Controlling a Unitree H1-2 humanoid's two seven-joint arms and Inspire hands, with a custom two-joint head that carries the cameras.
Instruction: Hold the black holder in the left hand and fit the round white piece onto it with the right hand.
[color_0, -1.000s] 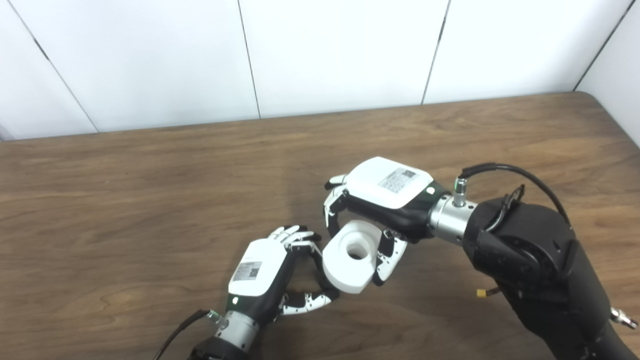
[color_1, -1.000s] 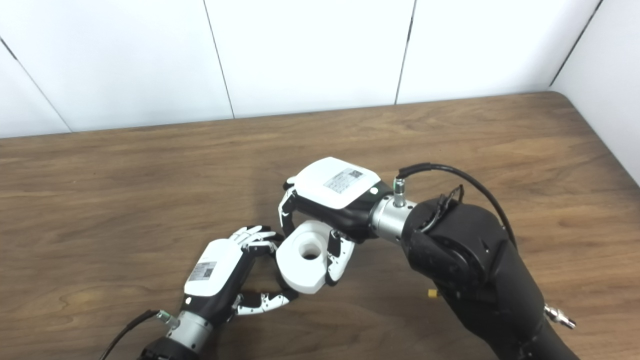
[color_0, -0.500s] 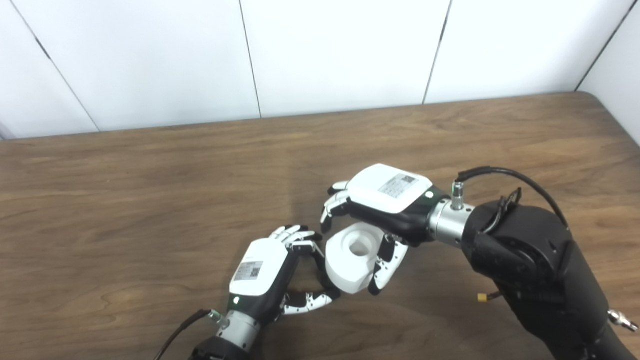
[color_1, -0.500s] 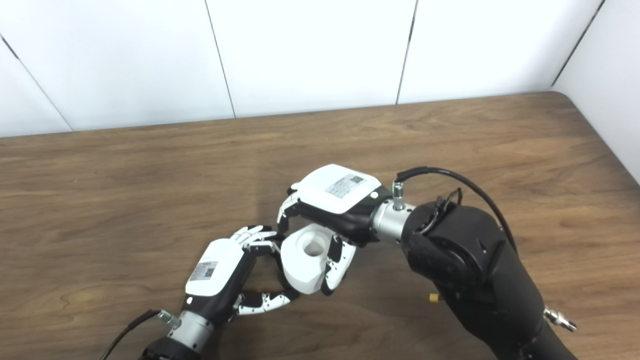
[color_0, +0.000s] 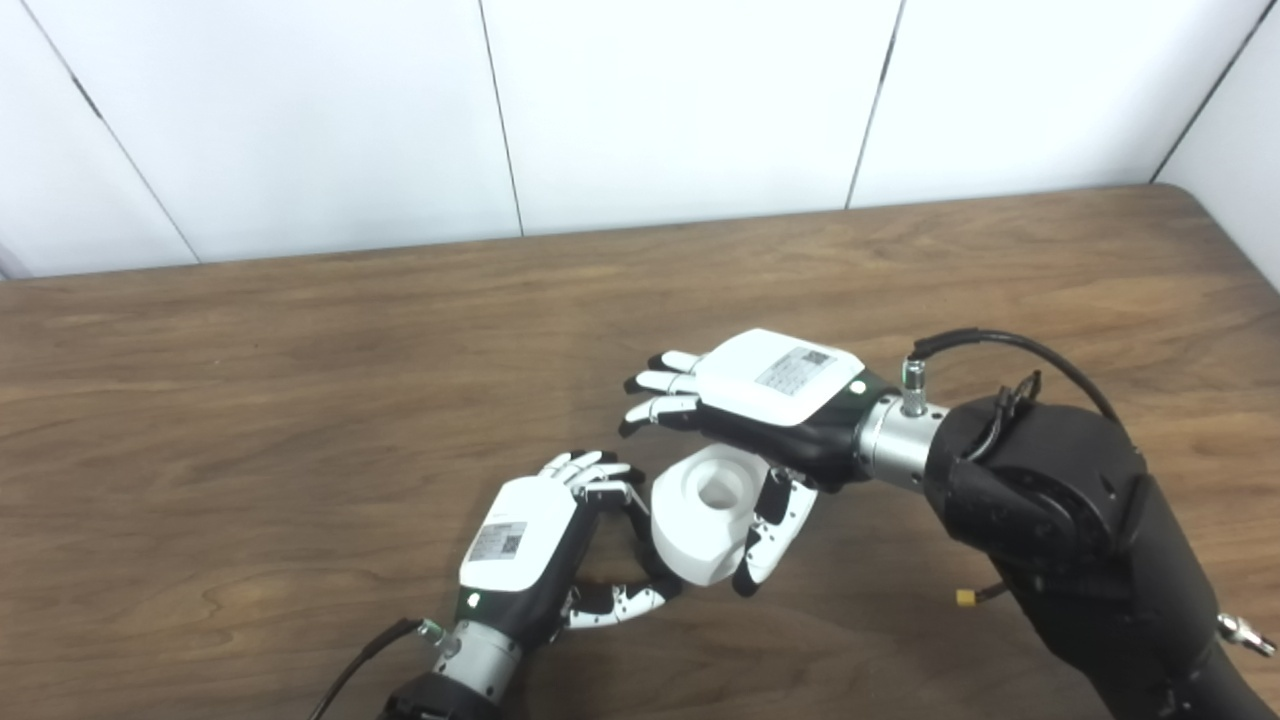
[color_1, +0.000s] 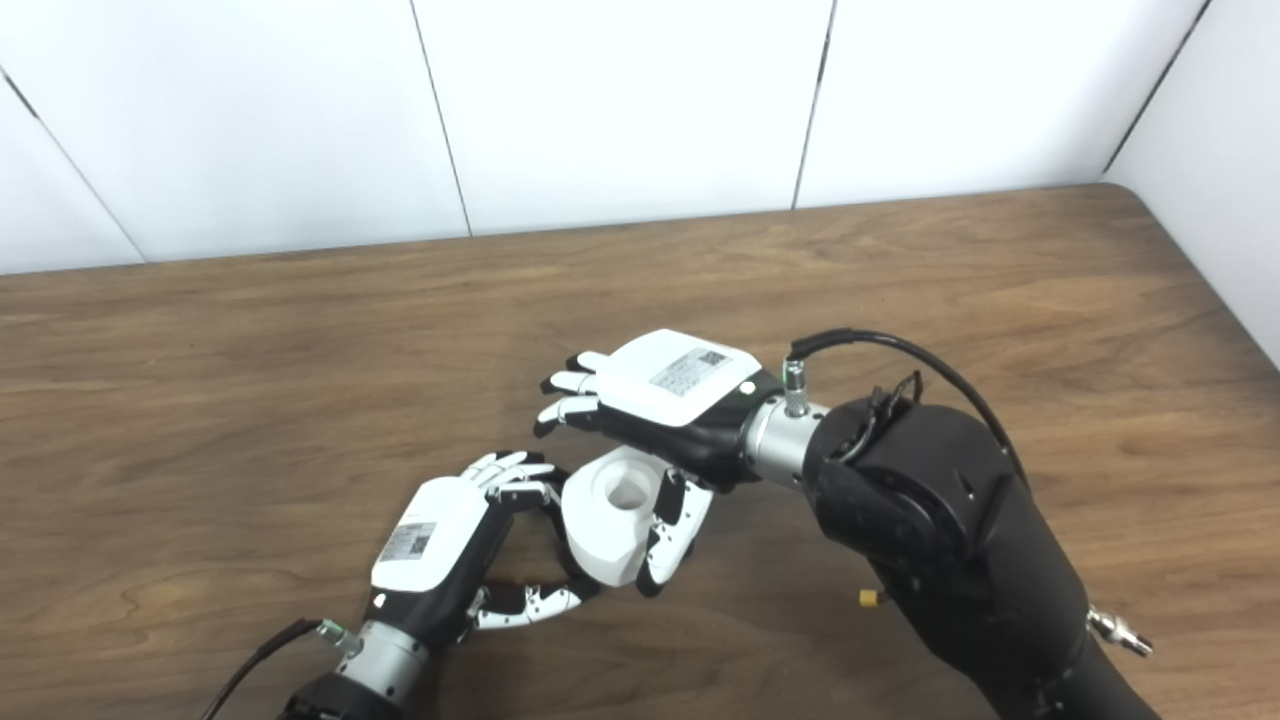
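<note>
Near the front edge of the wooden counter (color_0: 300, 400), the left hand (color_0: 525, 550) curls around the black holder (color_1: 553, 530), mostly hidden behind the round white piece (color_0: 703, 512). The right hand (color_0: 770, 400) hovers just over that piece, fingers (color_0: 655, 400) spread straight, thumb alongside it; whether it touches, I can't tell.

Looks like a lab test bench: bare wooden table (color_0: 300, 380), plain white panelled wall (color_0: 680, 100) at the far edge.
</note>
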